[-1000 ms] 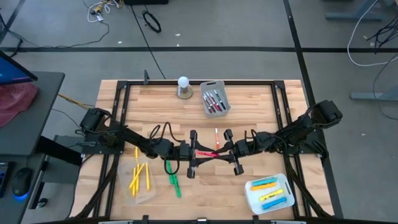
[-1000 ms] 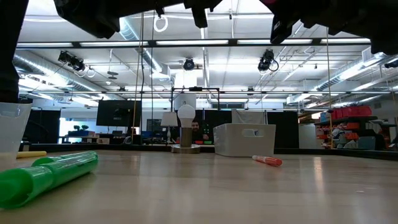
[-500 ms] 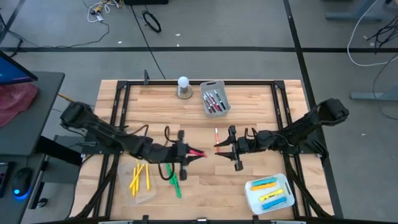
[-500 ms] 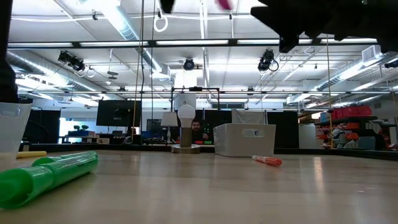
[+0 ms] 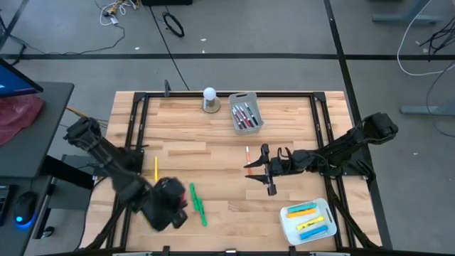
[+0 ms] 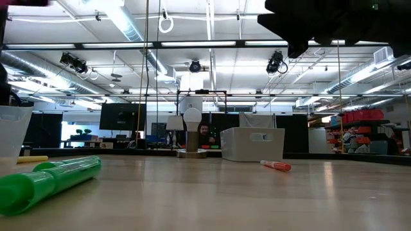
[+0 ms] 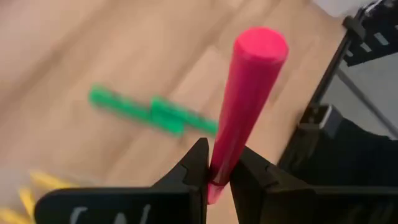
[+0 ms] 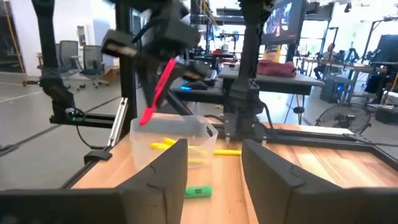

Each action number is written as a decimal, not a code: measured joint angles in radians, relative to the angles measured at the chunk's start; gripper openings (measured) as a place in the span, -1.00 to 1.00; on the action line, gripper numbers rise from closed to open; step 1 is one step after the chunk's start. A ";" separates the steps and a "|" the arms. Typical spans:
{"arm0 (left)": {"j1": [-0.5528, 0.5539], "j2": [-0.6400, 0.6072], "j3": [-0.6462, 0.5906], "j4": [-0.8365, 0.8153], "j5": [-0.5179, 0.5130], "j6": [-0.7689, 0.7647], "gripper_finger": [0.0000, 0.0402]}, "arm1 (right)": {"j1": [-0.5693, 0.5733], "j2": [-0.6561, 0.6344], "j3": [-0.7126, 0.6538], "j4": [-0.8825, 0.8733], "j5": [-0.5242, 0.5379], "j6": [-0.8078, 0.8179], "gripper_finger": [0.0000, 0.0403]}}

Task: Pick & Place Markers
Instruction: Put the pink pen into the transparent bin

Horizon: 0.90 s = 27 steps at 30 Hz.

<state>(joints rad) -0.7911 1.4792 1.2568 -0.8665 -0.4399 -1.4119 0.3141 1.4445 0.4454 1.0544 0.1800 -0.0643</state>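
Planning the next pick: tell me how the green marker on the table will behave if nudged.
The green marker looks like a stiff round barrel lying flat on bare wood, so it would probably roll sideways when pushed. Slim and plastic-looking, it is likely light. Its smooth surface may slip in a loose pinch.

Both arms are black and slender, built of jointed segments with black cables looping beside them. The left gripper has matte dark jaws on a flat black bar bearing pale lettering. The right gripper has broad, dark, angular jaws with slightly glossy faces.
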 joint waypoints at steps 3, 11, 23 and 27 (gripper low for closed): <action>-0.068 0.000 -0.037 0.006 -0.021 -0.178 -0.77 | -0.001 0.000 0.000 0.007 0.000 0.000 -0.23; -0.131 0.000 -0.152 0.019 -0.008 -0.463 -0.75 | -0.001 0.000 0.000 0.007 0.000 0.002 -0.23; -0.100 0.000 -0.249 0.112 0.045 -0.480 -0.71 | -0.001 0.000 0.000 0.007 0.004 0.006 -0.23; -0.098 0.000 -0.250 0.113 0.044 -0.464 -0.71 | -0.001 0.000 0.000 0.007 0.005 0.006 -0.23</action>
<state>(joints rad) -0.8891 1.4796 1.0073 -0.7537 -0.3954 -1.8759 0.3126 1.4445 0.4454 1.0616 0.1852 -0.0578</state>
